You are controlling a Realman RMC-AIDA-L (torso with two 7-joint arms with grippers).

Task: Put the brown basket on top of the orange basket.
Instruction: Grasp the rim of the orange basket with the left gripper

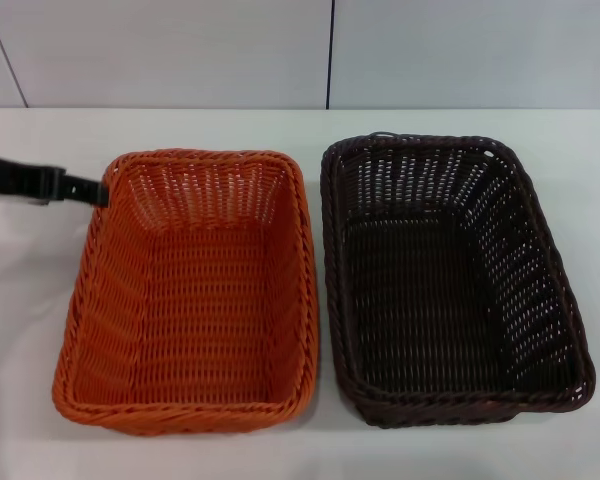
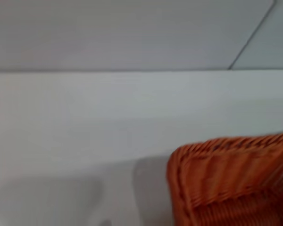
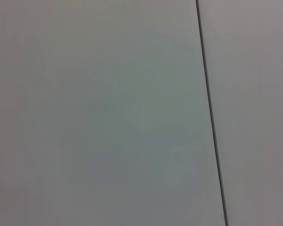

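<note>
The orange basket (image 1: 190, 290) stands on the white table (image 1: 20, 300) at the left, empty. The brown basket (image 1: 450, 285) stands right beside it on the right, empty, on the table at the same level. The two rims are close together, almost touching. My left gripper (image 1: 92, 190) reaches in from the left edge and its tip is at the far left corner of the orange basket's rim. The left wrist view shows that orange corner (image 2: 231, 179) close by. My right gripper is out of view; its wrist view shows only wall.
A pale panelled wall (image 1: 280, 50) with a dark vertical seam (image 1: 330, 50) rises behind the table's far edge. Bare white table surface lies to the left of the orange basket and in front of both baskets.
</note>
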